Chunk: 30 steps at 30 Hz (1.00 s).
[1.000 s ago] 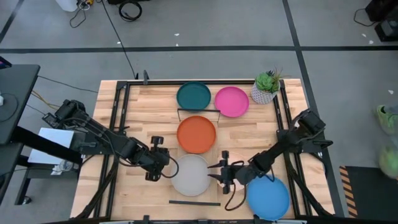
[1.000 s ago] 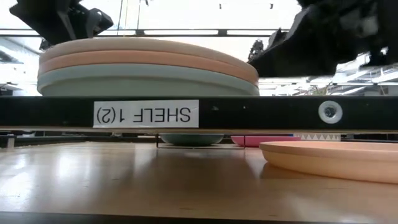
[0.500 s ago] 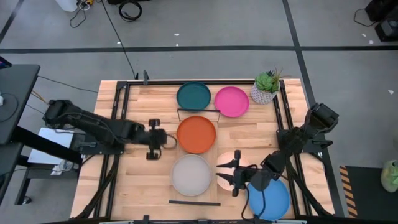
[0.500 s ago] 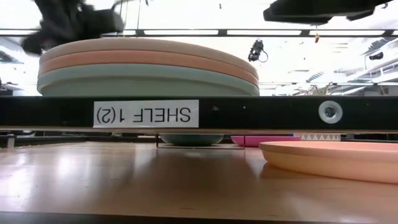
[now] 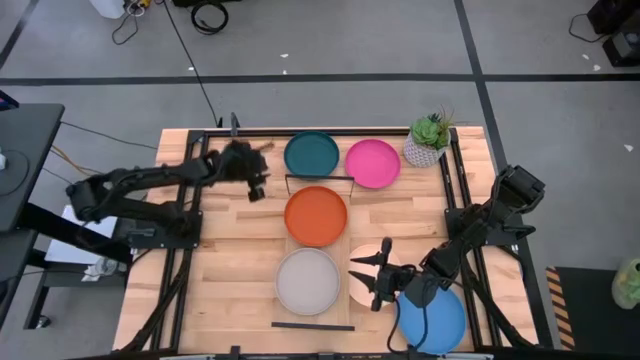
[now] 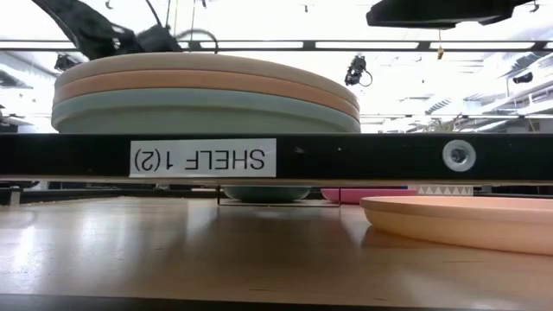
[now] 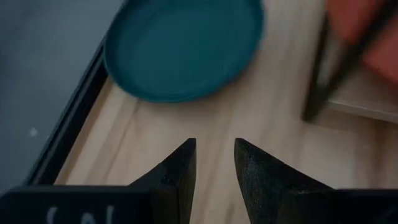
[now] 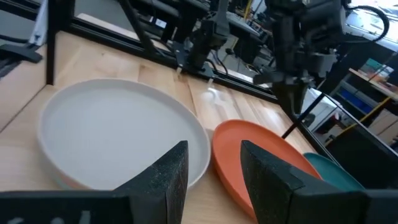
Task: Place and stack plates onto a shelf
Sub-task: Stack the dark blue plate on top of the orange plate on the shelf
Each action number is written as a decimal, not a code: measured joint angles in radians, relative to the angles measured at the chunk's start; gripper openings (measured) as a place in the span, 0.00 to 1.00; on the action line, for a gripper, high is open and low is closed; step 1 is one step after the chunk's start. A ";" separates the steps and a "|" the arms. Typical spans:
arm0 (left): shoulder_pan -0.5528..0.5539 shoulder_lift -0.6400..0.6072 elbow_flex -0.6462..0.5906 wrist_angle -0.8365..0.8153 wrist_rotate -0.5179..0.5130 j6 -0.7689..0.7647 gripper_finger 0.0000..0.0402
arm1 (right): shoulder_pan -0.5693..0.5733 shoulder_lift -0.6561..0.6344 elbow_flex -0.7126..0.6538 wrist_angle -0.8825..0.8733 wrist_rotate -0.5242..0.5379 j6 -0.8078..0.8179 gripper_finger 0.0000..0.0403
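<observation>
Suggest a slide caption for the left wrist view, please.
Left gripper, empty with fingers slightly apart, hovers near the dark teal plate.

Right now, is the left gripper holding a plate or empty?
Empty. The left gripper hovers with its fingers parted over bare wood of the table, short of the dark teal plate; nothing sits between them.

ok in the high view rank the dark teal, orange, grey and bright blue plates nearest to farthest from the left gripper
From the left gripper, at the table's far left:
1. Dark teal plate, just beside it, at the far edge.
2. Orange plate, on the shelf, toward the middle.
3. Pale grey plate, on the shelf's near end.
4. Bright blue plate, near right corner.
</observation>
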 joint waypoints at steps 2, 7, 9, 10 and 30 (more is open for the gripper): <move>0.099 0.050 0.016 0.031 0.095 0.022 0.29 | -0.010 0.000 0.000 0.000 -0.001 0.000 0.38; 0.218 0.201 0.085 0.071 0.207 0.091 0.29 | -0.026 0.000 0.000 0.000 -0.002 -0.001 0.38; 0.221 0.267 0.135 0.073 0.209 0.102 0.29 | -0.029 0.000 0.000 -0.001 -0.003 -0.002 0.38; 0.216 0.299 0.164 0.070 0.208 0.103 0.29 | -0.030 0.000 0.000 -0.001 -0.002 -0.002 0.38; 0.185 0.581 0.415 -0.085 0.232 0.833 0.29 | -0.034 0.000 0.000 -0.049 -0.002 0.049 0.38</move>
